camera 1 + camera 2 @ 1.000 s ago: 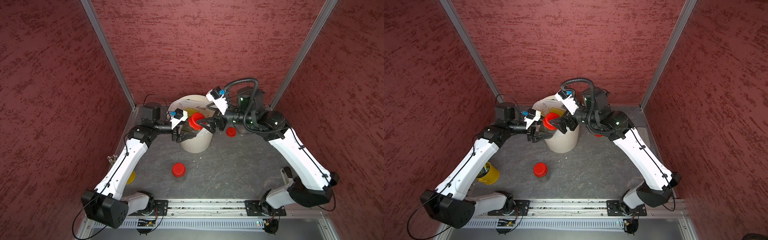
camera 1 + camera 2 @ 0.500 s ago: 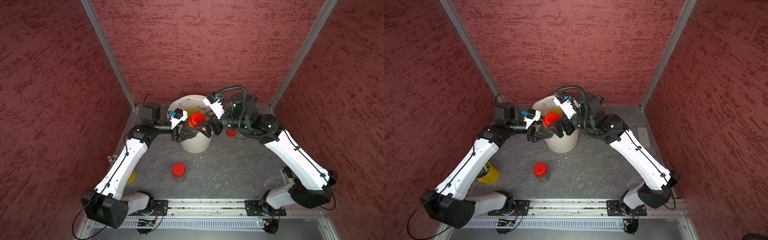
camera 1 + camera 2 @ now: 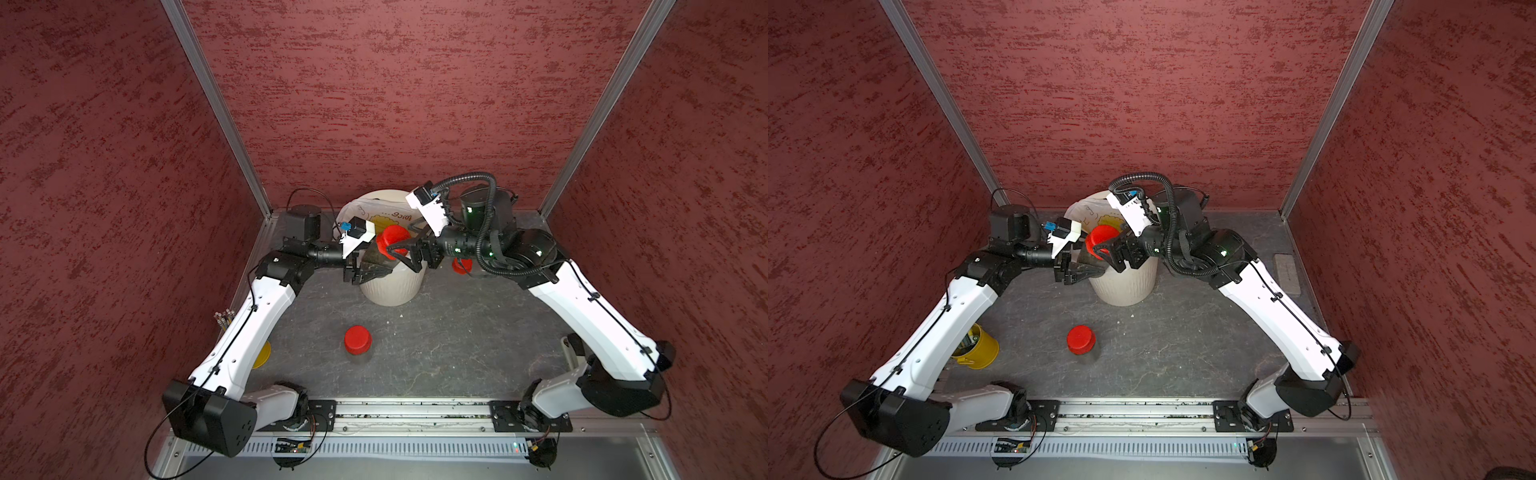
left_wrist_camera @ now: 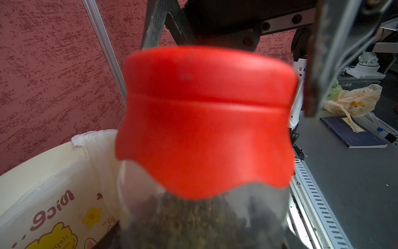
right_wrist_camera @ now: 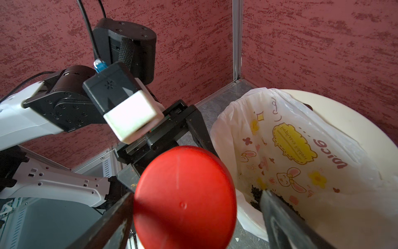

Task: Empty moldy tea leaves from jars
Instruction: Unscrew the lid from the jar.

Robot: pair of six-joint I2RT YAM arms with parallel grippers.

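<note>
Red textured walls [image 3: 374, 104] surround a grey tabletop [image 3: 457, 332], where the left gripper [image 3: 376, 264] clamps a clear jar [image 4: 129, 194] above the rim of a cream bin [image 3: 390, 291] at the far edge; the left wrist view shows dark leaves [image 4: 183, 220] inside. The right gripper [image 5: 197, 194] straddles its red lid [image 4: 204, 118], jaws apart. The bag [image 5: 232, 129] reads "nice". Three jars: a second jar [image 3: 357, 340] mid-tabletop, a third jar [image 3: 461, 266] beside the bin in a top view.

Soft, even light fills both sharp top views. The wall [image 3: 395, 83] at 12 o'clock is evenly lit, and faint shadows lie on the table [image 3: 457, 332]. In the left wrist view the close jar [image 4: 193, 220] and its red lid [image 4: 204, 120] are blurred.
</note>
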